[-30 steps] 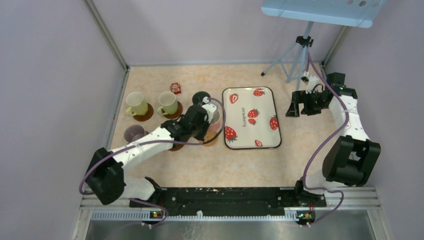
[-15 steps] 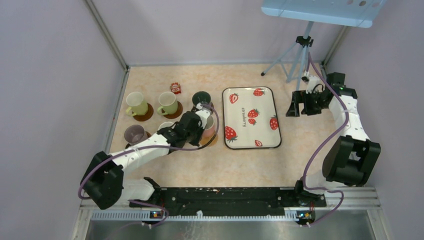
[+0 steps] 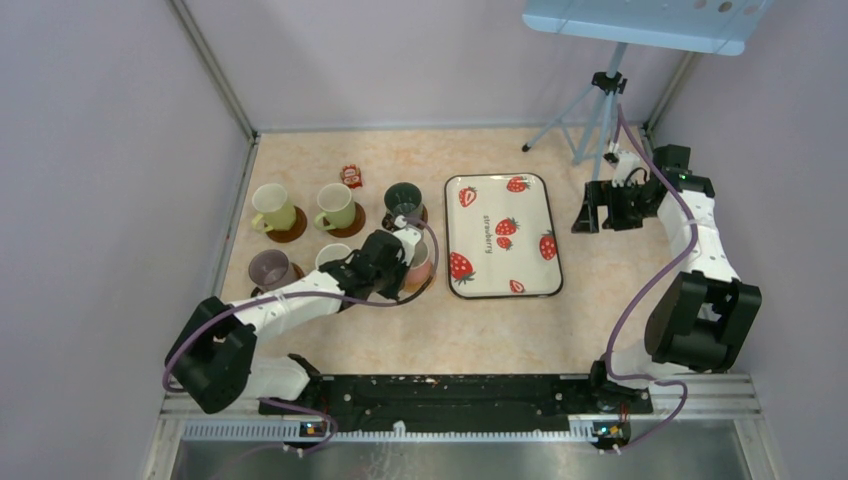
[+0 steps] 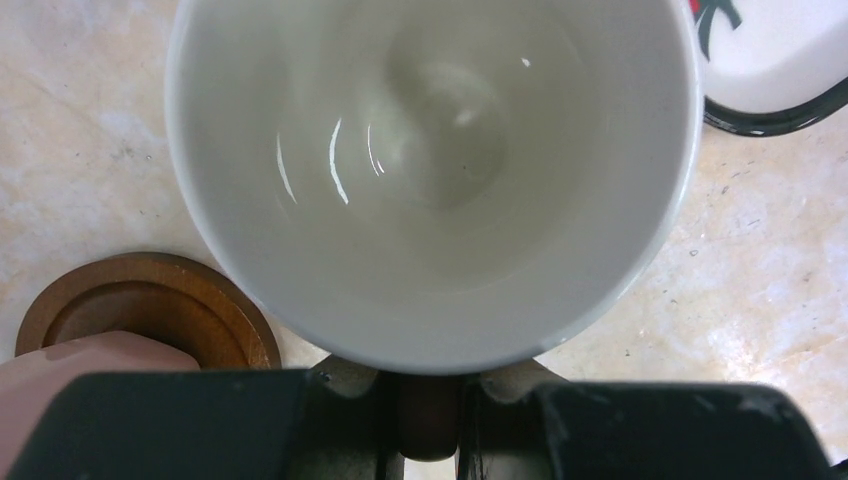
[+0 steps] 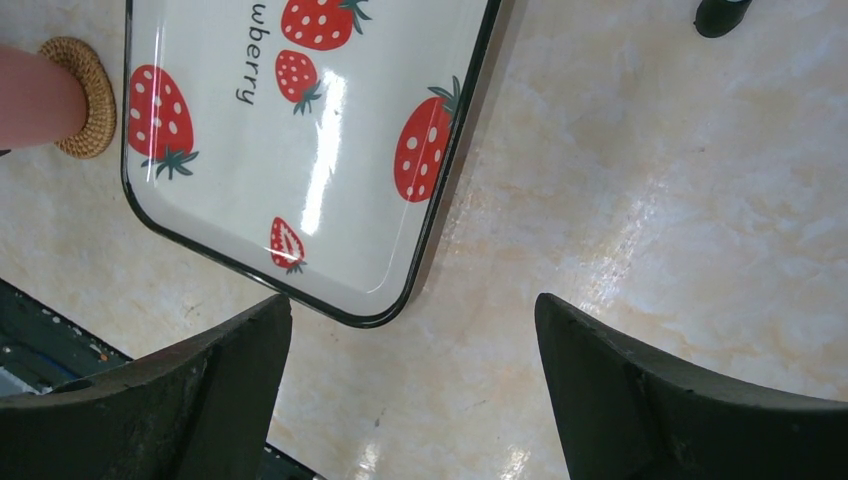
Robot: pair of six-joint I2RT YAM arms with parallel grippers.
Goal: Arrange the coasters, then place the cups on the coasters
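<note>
The left arm reaches from its base across the table (image 3: 420,340) toward the near left corner of the tray (image 3: 530,265). Its end effector (image 4: 430,428) is clenched on the pink cup (image 3: 421,261), with the fingers pinched together on the side of the cup that faces the arm. In the left wrist view the cup's white inside fills the frame directly ahead of the fingers, mouth up and upright. The cup is over the tan coaster (image 5: 92,100), which lies just left of the tray. From the right wrist view the cup seems to meet the woven disc, though whether its base is fully down on it I cannot tell. A dark brown coaster (image 4: 150,310) lies just beside the held cup, on the side away from the tray.

To the left, in the same near row, are the cream-white cup (image 3: 330,254), partly hidden by the arm, and the purple cup (image 3: 267,267). In the far row two yellow-green cups (image 3: 270,204) (image 3: 337,206) each stand on a dark brown disc, with the dark green cup (image 3: 403,199) to their right. A small red packet (image 3: 351,176) lies beyond them.

The right end effector (image 5: 410,400) hangs released, its fingers spread wide, over bare table right of the tray and well apart from every cup. A tripod (image 3: 600,110) stands at the far right.
</note>
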